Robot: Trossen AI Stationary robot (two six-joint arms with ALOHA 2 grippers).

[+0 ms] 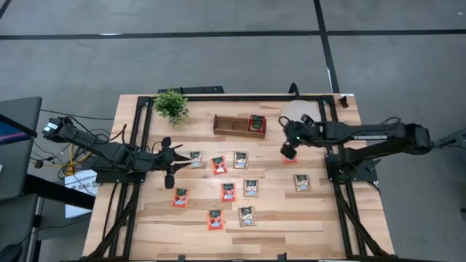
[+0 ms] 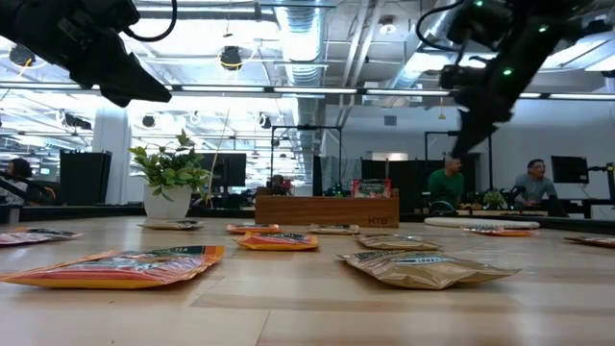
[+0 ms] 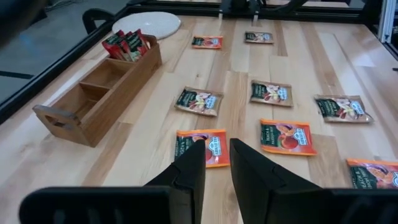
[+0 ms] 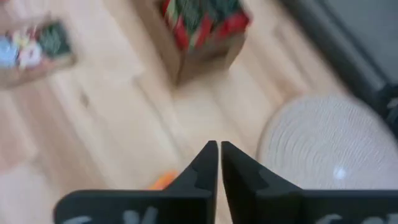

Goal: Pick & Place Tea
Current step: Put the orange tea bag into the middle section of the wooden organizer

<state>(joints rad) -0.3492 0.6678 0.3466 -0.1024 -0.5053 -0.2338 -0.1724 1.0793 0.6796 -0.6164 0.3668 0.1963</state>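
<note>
While both arms hang above the table (image 1: 145,218), the tea sachets (image 1: 228,191) lie scattered flat across its middle, with a few already standing upright in the right-hand compartment of the wooden tray (image 1: 229,125) at twelve o'clock.

Left side: the left gripper (image 1: 169,161) sits at about nine o'clock from the scatter, just beside the nearest pale sachet (image 1: 195,159). Its fingers stand slightly apart with nothing between them.

Centre: roughly ten sachets lie loose, some red-orange (image 1: 218,165), some pale grey-white (image 1: 251,188). Each is a small flat square with a dark band along one edge and a printed centre. None overlap; most sit well apart from their neighbours.

Right side: the right gripper (image 1: 289,149) hovers at about three o'clock from the tray, near the round pale disc (image 1: 291,110). Its jaws are all but closed and hold nothing. A red-orange sachet (image 1: 290,159) shows just under it.

Handling assessment: the sachets appear very light, thin and pliable, with a smooth foil or paper skin likely to slide on the wood. Lying flush, they offer little to pinch; the crimped edge looks the soundest hold, taken lightly to avoid creasing. A slight puff in the middle, seen in the low view (image 2: 423,267), may also admit a fingertip.
</note>
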